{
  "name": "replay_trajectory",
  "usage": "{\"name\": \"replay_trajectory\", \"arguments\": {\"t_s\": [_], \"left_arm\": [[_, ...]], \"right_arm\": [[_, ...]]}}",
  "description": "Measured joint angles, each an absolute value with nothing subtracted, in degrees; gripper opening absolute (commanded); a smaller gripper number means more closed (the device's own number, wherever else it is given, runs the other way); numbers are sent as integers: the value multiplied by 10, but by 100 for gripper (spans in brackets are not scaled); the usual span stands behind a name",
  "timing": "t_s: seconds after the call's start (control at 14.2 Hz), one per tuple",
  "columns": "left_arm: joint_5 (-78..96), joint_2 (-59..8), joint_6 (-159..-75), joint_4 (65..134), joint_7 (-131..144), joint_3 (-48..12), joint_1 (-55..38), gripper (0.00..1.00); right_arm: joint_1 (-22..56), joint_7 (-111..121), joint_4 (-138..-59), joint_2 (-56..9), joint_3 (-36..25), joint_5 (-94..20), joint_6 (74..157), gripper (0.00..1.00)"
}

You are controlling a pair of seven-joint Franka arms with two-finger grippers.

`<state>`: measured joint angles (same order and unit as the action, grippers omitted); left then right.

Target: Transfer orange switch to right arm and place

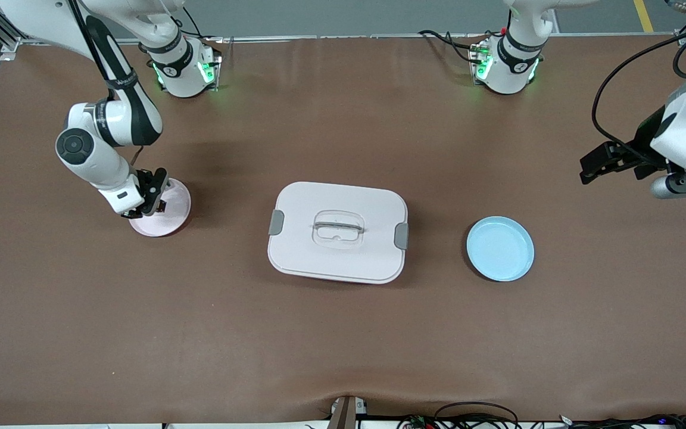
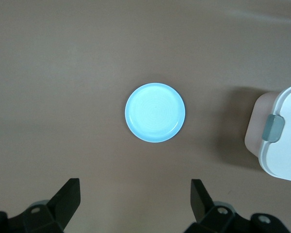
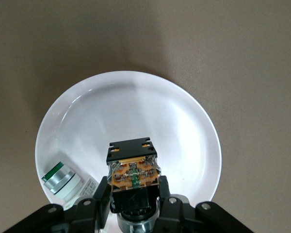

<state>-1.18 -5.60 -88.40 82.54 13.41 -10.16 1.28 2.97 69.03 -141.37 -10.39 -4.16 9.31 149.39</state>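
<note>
My right gripper [image 1: 155,199] is low over the pale pink plate [image 1: 177,202] toward the right arm's end of the table. In the right wrist view the right gripper [image 3: 134,188] is shut on the orange switch [image 3: 132,165], a black block with an orange middle, just above the plate [image 3: 136,107]. I cannot tell whether the switch touches the plate. In the front view the switch shows only as a dark speck [image 1: 161,207]. My left gripper [image 1: 596,162] waits, open and empty, high over the left arm's end of the table, and also shows in the left wrist view [image 2: 136,187].
A small green-and-white part [image 3: 61,178] lies in the pink plate beside the switch. A white lidded container [image 1: 338,231] with grey clips sits mid-table. An empty light blue plate [image 1: 500,248] lies between it and the left arm's end, and also shows in the left wrist view [image 2: 155,112].
</note>
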Motion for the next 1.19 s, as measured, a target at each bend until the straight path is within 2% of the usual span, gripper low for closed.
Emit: {"name": "replay_trajectory", "arguments": {"t_s": [0.42,0.84,1.05,1.19], "left_arm": [[-12,-14,-897,858,132,-94,13,100],[-11,44,-908,925,132,-90,13,100],[-11,54,-910,931,132,-90,9,100],[-11,57,-899,931,132,-89,8,100]], "right_arm": [[30,690,-1414,-136,-41,93,1530,15],[30,690,-1414,-151,-41,93,1544,20],[31,690,-1414,-153,-41,94,1544,26],[31,690,-1414,-153,-41,94,1544,37]]}}
